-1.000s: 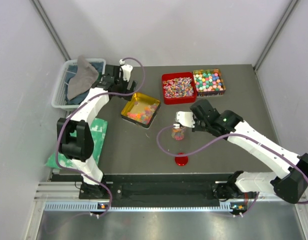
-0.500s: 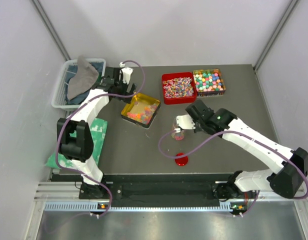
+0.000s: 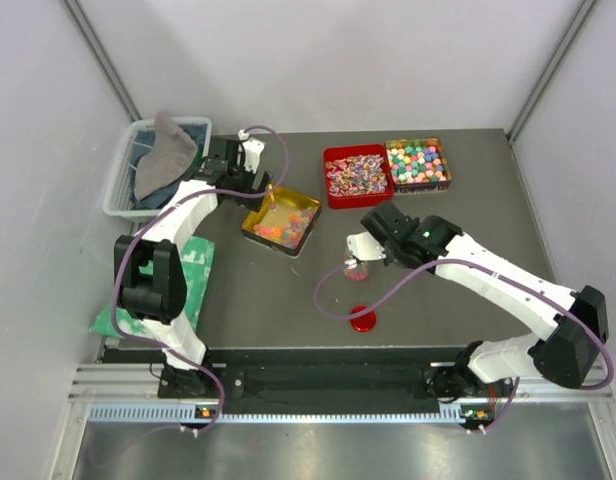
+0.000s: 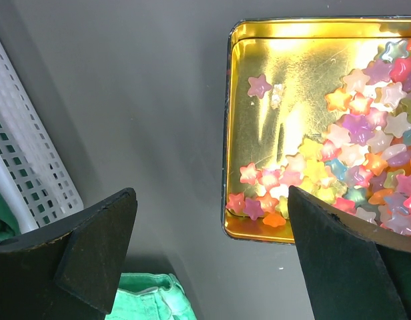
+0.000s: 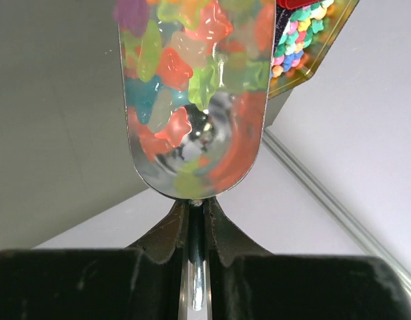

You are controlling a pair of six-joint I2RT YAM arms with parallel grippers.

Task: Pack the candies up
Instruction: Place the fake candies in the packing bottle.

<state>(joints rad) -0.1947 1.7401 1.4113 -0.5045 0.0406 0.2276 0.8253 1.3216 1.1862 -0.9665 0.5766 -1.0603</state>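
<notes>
Star-shaped candies (image 4: 352, 160) lie in a gold tray (image 4: 229, 133); in the top view this gold tray (image 3: 250, 222) sits left of centre. My left gripper (image 4: 212, 220) hangs open over the table just beside the tray's near corner, with nothing between its fingers. My right gripper (image 5: 195, 213) is shut on the handle of a metal scoop (image 5: 195, 160) that holds gummy candies (image 5: 185, 67). In the top view the scoop (image 3: 360, 244) is right above a small clear jar (image 3: 356, 268) that holds some candies.
A red tray (image 3: 333, 200) of small mixed pieces and a tray of pastel balls (image 3: 418, 164) stand at the back. A red round lid (image 3: 363, 320) lies near the front. A white basket (image 3: 116, 195) with a grey cloth and a green cloth (image 3: 200, 262) are at the left.
My right gripper has turned a little, with the scoop still over the jar. My left gripper has shifted slightly toward the gold tray.
</notes>
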